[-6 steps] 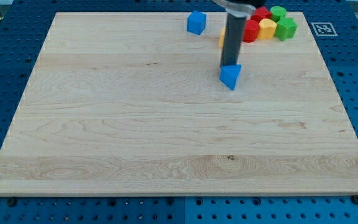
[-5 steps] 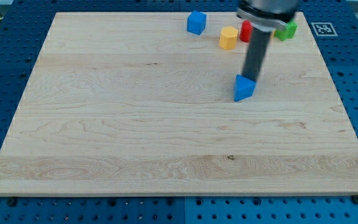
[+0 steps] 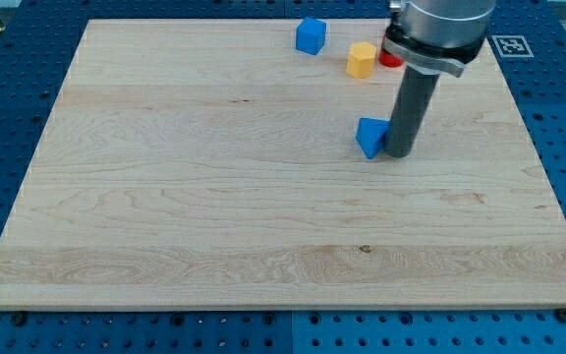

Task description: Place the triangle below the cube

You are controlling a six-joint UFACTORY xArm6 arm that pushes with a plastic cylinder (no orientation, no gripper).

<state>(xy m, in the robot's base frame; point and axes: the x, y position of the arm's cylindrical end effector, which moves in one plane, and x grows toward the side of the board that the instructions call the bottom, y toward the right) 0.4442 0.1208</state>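
My tip (image 3: pixel 399 154) covers the right edge of the blue triangle (image 3: pixel 369 137). The rod's wide collar hides most of a red block (image 3: pixel 389 58); its shape is unreadable.

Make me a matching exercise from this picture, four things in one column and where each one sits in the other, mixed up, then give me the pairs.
Things:
1. blue cube
2. blue triangle
3. yellow block
4. red block

Places:
A. touching my tip, on its left in the view
B. mostly hidden behind the arm
C. near the board's top edge, furthest left of the blocks
D. between the cube and the red block

Pairs: 1-C, 2-A, 3-D, 4-B
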